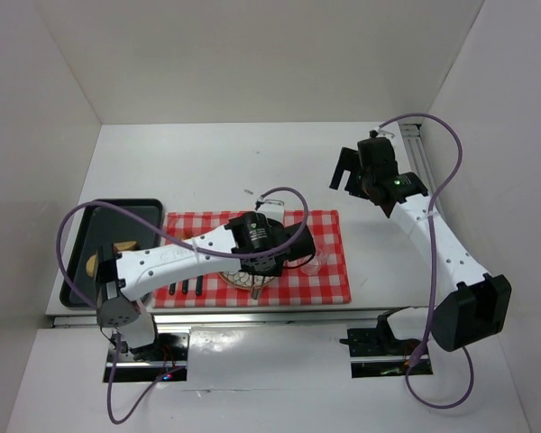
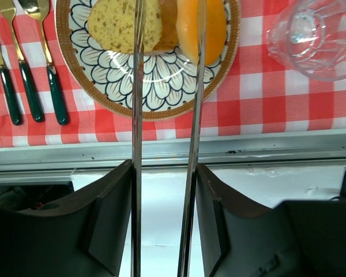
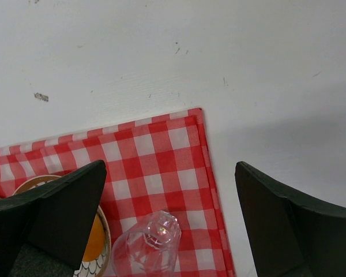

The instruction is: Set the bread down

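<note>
The bread (image 2: 115, 23) lies on the plate (image 2: 161, 86), three pieces side by side. The left gripper (image 2: 169, 8) holds a pair of metal tongs part-spread over them, pinching nothing I can make out. The right gripper (image 3: 170, 173) hangs wide apart and empty over a corner of the cloth (image 2: 265, 98). Beside the plate are one glass (image 2: 314, 34) and three pieces of cutlery (image 2: 29, 75), and one tray (image 1: 72, 271) shows two more pieces of bread.
</note>
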{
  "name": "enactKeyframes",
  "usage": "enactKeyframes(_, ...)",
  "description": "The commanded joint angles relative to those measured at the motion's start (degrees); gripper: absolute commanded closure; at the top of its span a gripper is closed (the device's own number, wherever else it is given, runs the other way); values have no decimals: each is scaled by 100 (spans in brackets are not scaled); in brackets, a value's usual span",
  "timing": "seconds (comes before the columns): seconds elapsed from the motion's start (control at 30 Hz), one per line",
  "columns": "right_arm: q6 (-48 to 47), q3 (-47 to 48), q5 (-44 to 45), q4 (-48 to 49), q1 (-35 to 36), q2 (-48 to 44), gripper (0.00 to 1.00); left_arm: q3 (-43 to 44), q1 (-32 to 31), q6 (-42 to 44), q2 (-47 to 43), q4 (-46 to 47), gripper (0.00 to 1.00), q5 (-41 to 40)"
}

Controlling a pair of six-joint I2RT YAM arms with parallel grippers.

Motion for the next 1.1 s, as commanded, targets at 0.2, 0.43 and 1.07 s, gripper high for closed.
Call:
enactKeyframes(0.2, 11, 47, 10, 150, -32, -16, 0, 366, 1524, 954, -872, 36, 45, -59)
enactKeyframes(0.43, 11, 47, -42, 203, -32, 36, 0, -397, 3926, 3054, -1497, 2417, 45, 1004)
enactKeyframes(1.07, 11, 47, 72, 370, -32, 599, 0, -136, 5914, 4330, 1505, 5390, 39, 1707)
